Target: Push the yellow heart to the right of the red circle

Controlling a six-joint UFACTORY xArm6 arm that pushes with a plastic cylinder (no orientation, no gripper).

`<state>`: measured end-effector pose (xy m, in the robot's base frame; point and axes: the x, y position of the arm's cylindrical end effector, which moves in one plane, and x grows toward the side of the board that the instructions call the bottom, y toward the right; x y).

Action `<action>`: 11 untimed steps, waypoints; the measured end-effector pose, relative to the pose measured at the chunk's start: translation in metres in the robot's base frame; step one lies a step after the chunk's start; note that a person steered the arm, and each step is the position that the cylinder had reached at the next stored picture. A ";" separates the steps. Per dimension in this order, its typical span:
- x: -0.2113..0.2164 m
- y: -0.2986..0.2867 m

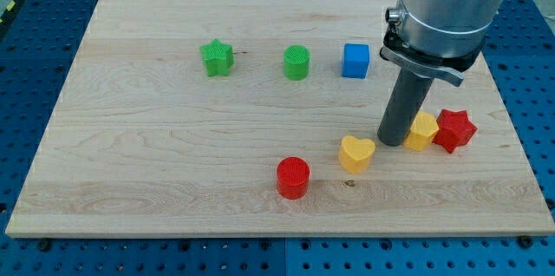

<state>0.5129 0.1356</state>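
Note:
The yellow heart (pixel 356 154) lies on the wooden board (pixel 156 172), right of and slightly above the red circle (pixel 293 177), with a small gap between them. My tip (pixel 393 142) rests on the board just right of the yellow heart, between it and a second yellow block (pixel 423 131). The tip is close to the heart; I cannot tell whether it touches it.
A red star (pixel 455 129) sits against the right side of the second yellow block. A green star (pixel 217 57), a green circle (pixel 297 62) and a blue cube (pixel 355 60) stand in a row toward the view's top. The arm's grey body (pixel 447 11) hangs over the upper right.

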 end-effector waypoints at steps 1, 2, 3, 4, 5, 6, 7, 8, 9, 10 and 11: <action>0.011 -0.009; 0.027 -0.032; 0.029 -0.050; 0.029 -0.050; 0.029 -0.050; 0.028 -0.055; 0.028 -0.064; 0.029 -0.064; 0.032 -0.064; 0.034 -0.064; 0.034 -0.064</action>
